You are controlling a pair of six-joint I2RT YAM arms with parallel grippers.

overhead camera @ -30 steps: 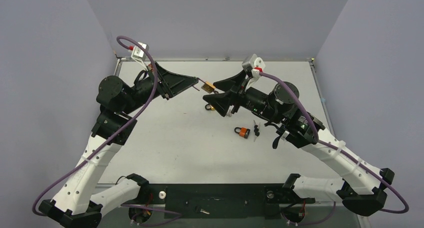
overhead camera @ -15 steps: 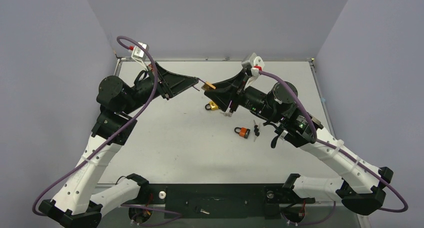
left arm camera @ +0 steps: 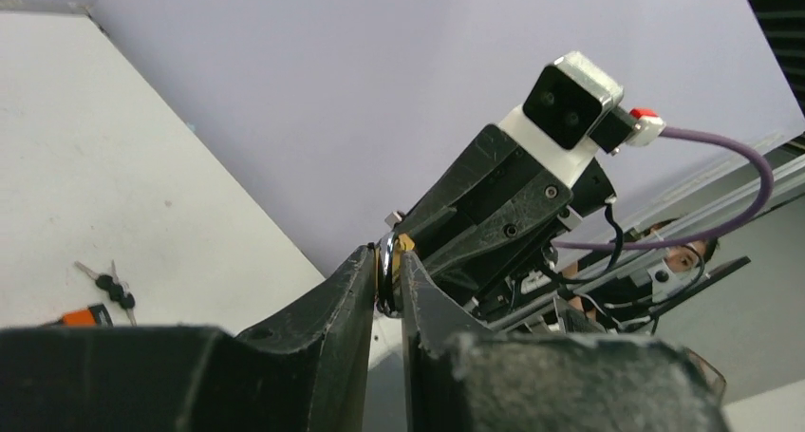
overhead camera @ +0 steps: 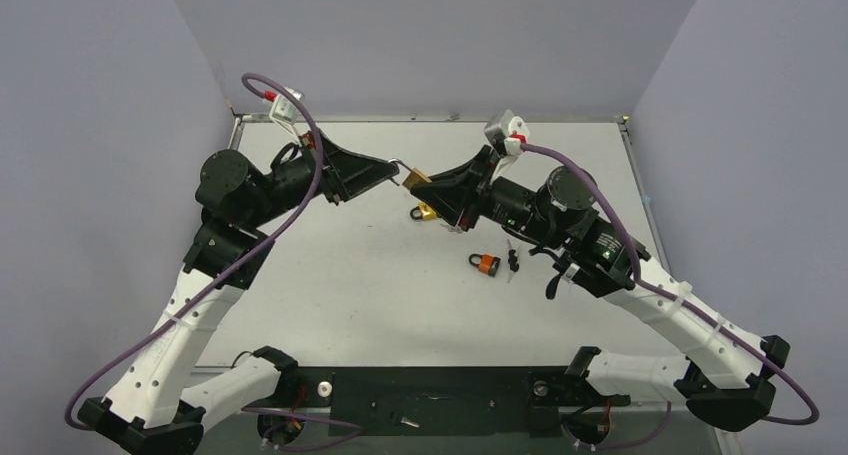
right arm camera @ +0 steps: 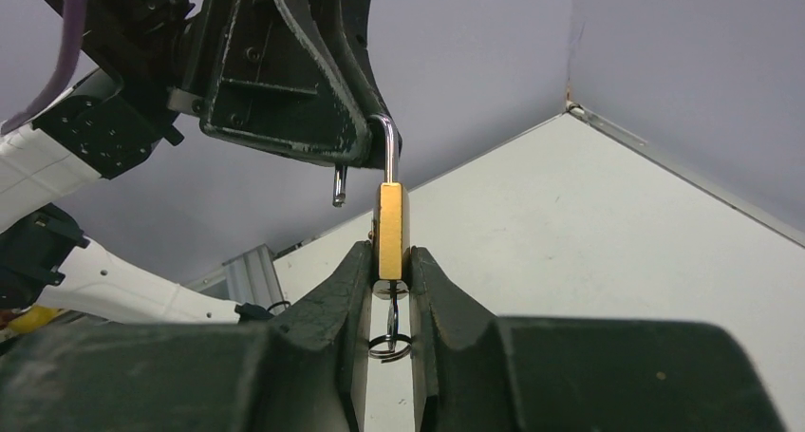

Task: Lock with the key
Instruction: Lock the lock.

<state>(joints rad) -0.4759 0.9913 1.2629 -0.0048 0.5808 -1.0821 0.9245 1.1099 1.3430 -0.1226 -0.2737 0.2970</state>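
A brass padlock with an open silver shackle hangs in mid-air between the two arms. My right gripper is shut on its body. The key, thin and silver with a small ring, sticks out of the padlock's underside between my right fingers. My left gripper stands narrowly closed around the shackle. In the top view the padlock sits between my left gripper and my right gripper.
On the table below lie a yellow padlock with a black shackle, an orange padlock and a bunch of keys. Walls enclose the table at the back and both sides.
My right gripper has shut on the body of the hanging brass padlock. The yellow padlock below it has come further into view. My left arm has shifted slightly.
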